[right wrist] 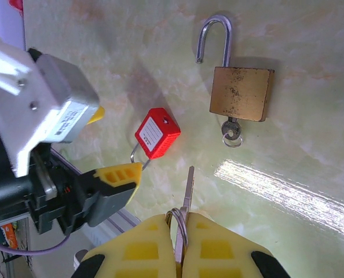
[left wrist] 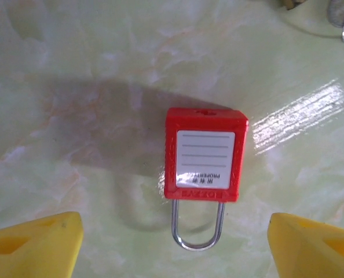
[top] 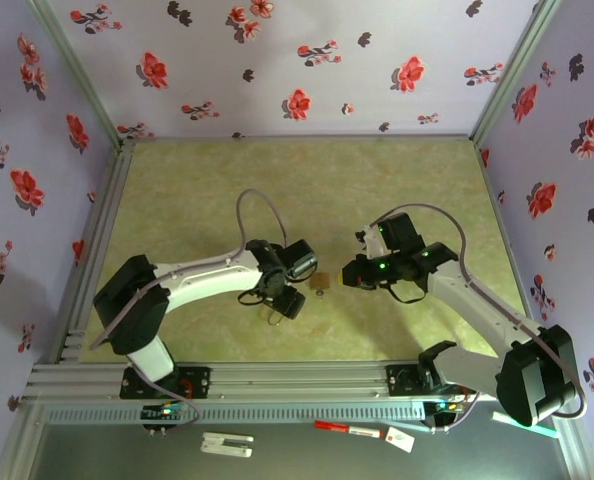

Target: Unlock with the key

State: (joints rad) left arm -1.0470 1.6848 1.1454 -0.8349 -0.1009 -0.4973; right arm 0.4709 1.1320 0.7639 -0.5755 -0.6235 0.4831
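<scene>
Two padlocks lie on the pale green table (top: 227, 190). The red padlock (left wrist: 205, 155) rests flat with its label up and its shackle seated in the body. It lies just ahead of the left gripper (left wrist: 173, 255), whose yellow fingers stand wide apart, one on either side of the shackle end, gripping nothing. The bottom edge of the left wrist view cuts those fingers off, so I cannot tell whether they touch the table.

The right gripper (right wrist: 180, 231) is clamped on the key (right wrist: 187, 188). Its blade sticks out past the fingertips, near the red padlock but apart from it. The key's ring shows plainly at the fingertips.

The brass padlock (right wrist: 241, 92) lies nearby with its shackle swung open and a second key (right wrist: 230, 132) in its base. The red padlock's keyhole is hard to make out, and its label print is too small to read.
</scene>
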